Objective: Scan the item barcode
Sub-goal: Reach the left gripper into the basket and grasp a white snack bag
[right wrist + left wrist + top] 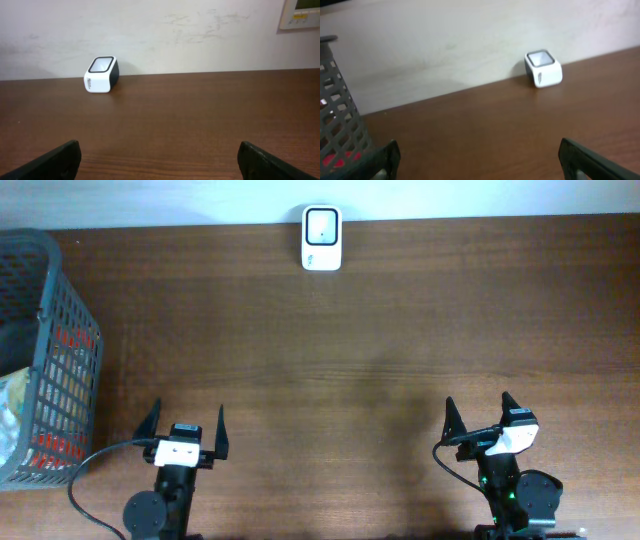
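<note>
A white barcode scanner [322, 238] with a dark window stands at the table's far edge against the wall; it also shows in the left wrist view [543, 68] and the right wrist view [101, 74]. Items lie inside a grey mesh basket [62, 350] at the far left; red and pale packaging shows through its wall [337, 130], no barcode visible. My left gripper [185, 429] is open near the front edge, right of the basket, with nothing between its fingers. My right gripper [480, 420] is open at the front right, also holding nothing.
The brown wooden table [350, 360] runs back to a pale wall [160, 35]. A beige wall panel [300, 12] shows at the upper right of the right wrist view.
</note>
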Available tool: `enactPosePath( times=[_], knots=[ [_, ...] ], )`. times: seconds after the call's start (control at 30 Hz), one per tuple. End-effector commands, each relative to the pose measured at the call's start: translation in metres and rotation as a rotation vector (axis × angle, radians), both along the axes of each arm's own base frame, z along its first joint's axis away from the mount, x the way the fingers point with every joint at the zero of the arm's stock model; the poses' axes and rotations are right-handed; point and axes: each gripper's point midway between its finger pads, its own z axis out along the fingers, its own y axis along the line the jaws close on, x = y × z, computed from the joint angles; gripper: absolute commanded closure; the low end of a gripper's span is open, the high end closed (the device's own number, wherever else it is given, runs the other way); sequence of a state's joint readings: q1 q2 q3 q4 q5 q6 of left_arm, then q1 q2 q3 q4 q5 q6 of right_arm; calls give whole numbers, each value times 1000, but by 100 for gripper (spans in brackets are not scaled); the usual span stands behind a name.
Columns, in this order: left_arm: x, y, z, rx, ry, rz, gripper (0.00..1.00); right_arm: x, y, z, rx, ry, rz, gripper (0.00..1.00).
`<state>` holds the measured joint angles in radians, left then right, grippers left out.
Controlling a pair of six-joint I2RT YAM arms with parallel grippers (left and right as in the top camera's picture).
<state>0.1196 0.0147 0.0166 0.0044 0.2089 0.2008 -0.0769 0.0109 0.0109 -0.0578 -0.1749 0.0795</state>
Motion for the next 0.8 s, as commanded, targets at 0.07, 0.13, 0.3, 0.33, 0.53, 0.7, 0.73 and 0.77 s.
enactPosePath(
  times=[0.07, 0.13, 0.3, 0.33, 0.53, 0.7, 0.73, 0.77],
  knots=[
    [-2, -3, 61, -117, -52, -17, 1, 0, 1, -3, 6, 8, 5, 1],
    [5, -3, 87, -119, -33, -24, 1, 0, 1, -3, 6, 8, 5, 1],
    [41, -15, 157, -147, 154, -106, 1, 0, 1, -3, 6, 8, 5, 1],
    [48, -14, 165, -155, 200, -103, 1, 0, 1, -3, 6, 8, 5, 1],
    [102, -8, 195, -218, 575, -78, 1, 0, 1, -3, 6, 8, 5, 1],
    [146, -2, 208, -230, 647, -72, 1, 0, 1, -3, 6, 8, 5, 1],
    [149, -2, 204, -231, 655, -71, 1, 0, 1, -3, 6, 8, 5, 1],
    [155, 0, 207, -211, 631, -76, 1, 0, 1, -3, 6, 8, 5, 1]
  ],
)
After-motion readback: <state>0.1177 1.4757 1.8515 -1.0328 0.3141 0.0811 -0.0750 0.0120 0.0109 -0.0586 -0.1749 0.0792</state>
